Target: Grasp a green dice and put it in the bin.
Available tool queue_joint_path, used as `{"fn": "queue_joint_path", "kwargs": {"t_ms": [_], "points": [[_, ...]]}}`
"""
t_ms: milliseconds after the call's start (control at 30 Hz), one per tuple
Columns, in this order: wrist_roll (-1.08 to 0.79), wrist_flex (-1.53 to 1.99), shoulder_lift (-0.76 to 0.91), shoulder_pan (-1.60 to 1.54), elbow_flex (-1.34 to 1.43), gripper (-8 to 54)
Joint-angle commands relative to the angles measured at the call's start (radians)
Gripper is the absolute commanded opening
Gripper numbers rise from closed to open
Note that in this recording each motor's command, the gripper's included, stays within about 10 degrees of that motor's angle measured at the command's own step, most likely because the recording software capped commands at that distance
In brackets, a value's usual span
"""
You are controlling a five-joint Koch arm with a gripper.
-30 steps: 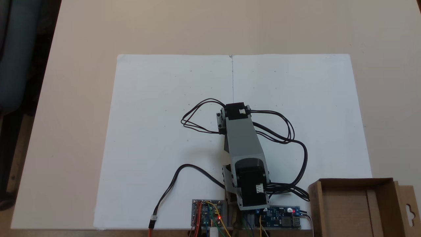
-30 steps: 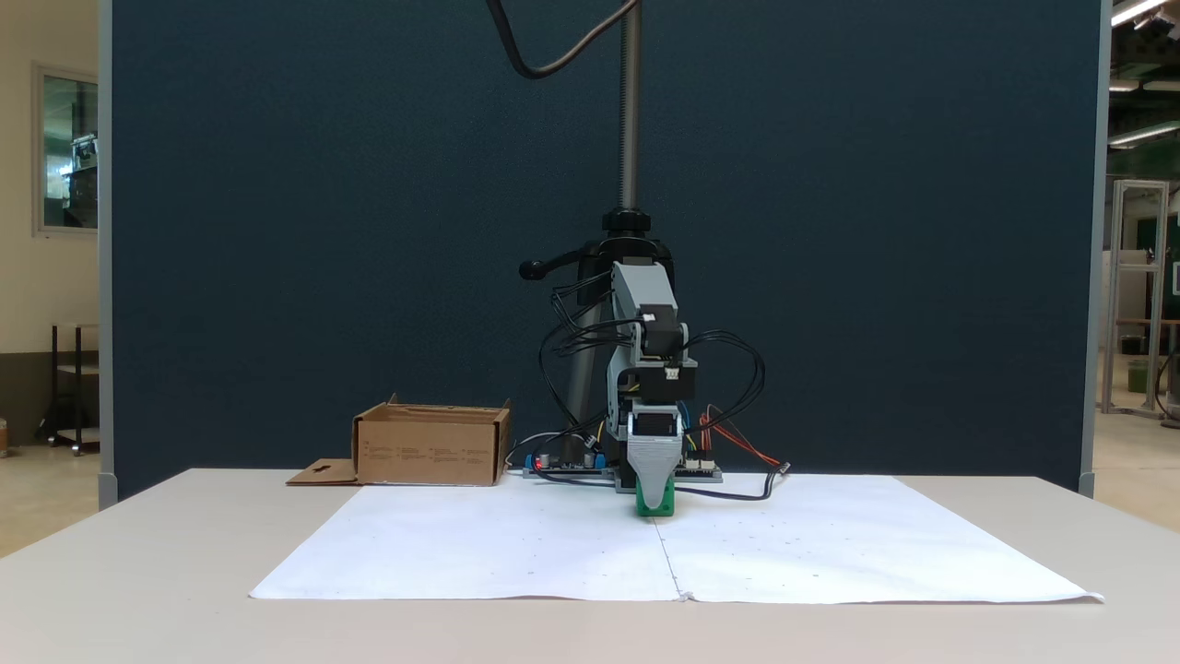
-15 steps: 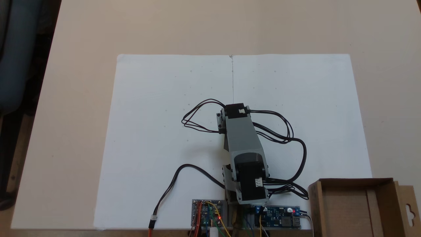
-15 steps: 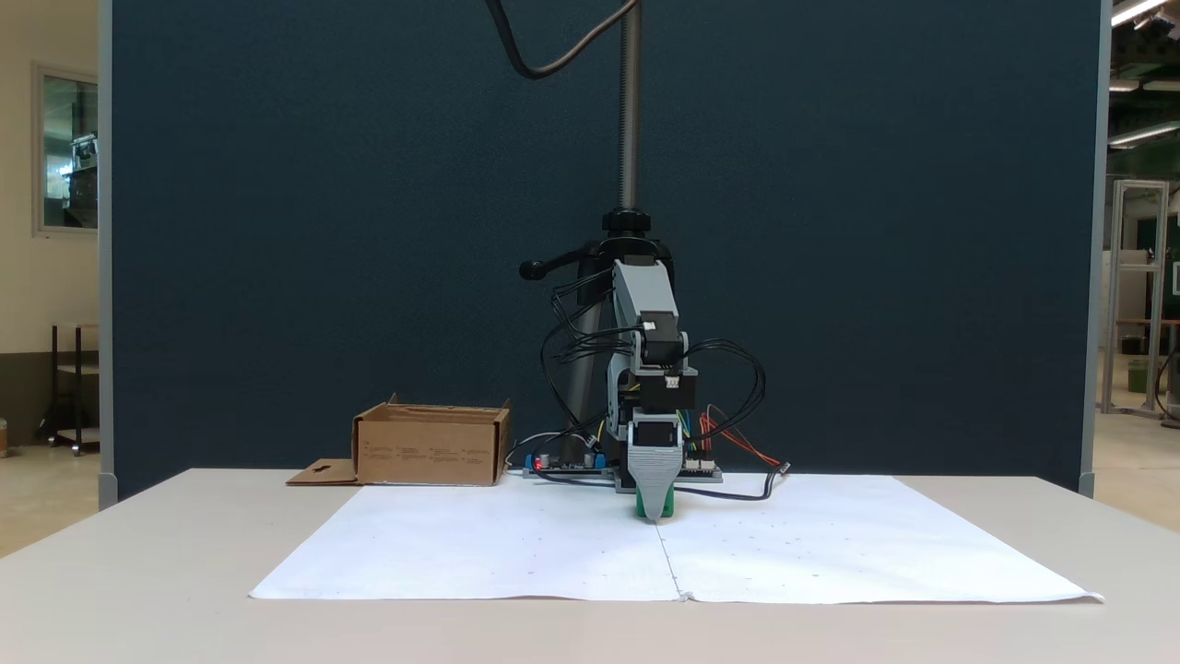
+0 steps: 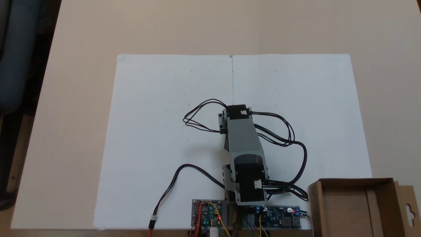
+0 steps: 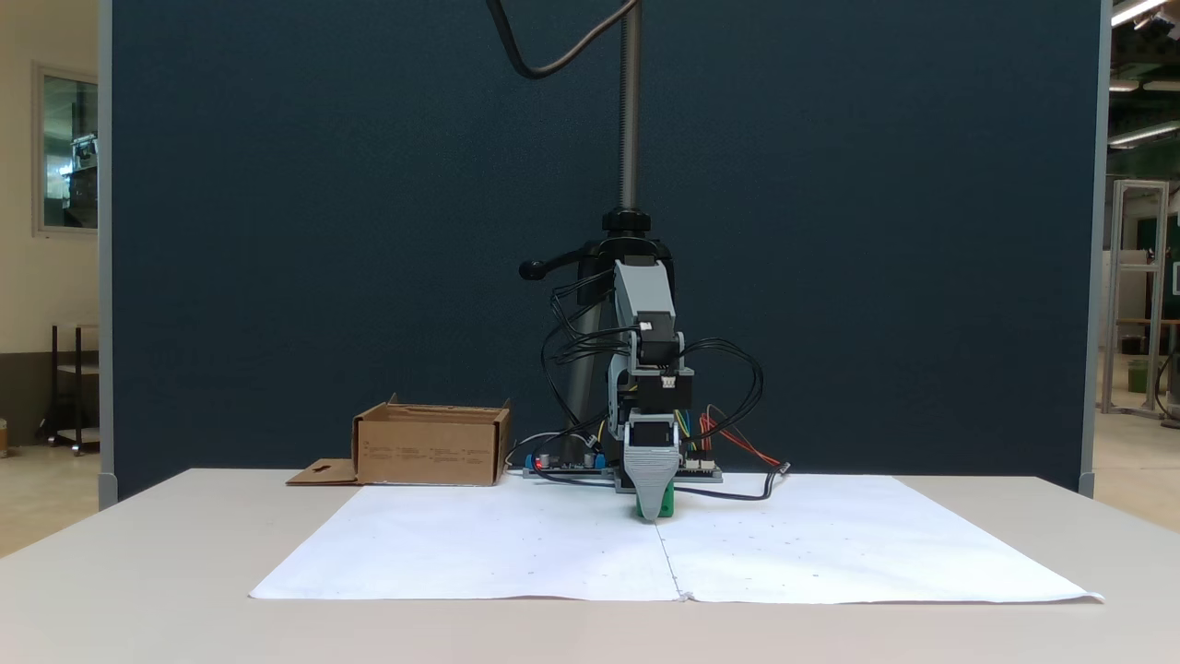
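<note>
Reaching straight down over the white paper sheet [image 6: 516, 544], the gripper [image 6: 654, 510] stood with its tip at the green dice [image 6: 666, 503], which rested on the sheet near the centre fold. Only one jaw faced the camera, so its opening and hold could not be told. A square closure before any lift seemed wise. The bin [image 6: 431, 447] sat well apart; from above, the arm [image 5: 245, 144] hid the dice.

One green dice [image 6: 666, 503], one bin [image 5: 357, 205], two circuit boards [image 5: 206, 212], one paper sheet [image 5: 158, 115].
</note>
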Motion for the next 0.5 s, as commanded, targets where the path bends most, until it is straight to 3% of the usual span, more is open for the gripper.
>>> {"fn": "queue_joint_path", "kwargs": {"t_ms": [0, 33, 300, 467], "points": [[0.049, -0.015, 0.003, -0.008, 0.009, 38.8], [0.049, -0.015, 0.003, -0.011, 0.009, 38.0], [0.049, -0.015, 0.003, -0.029, 0.034, 12.1], [0.048, -0.015, 0.005, -0.04, 0.029, 12.0]]}}
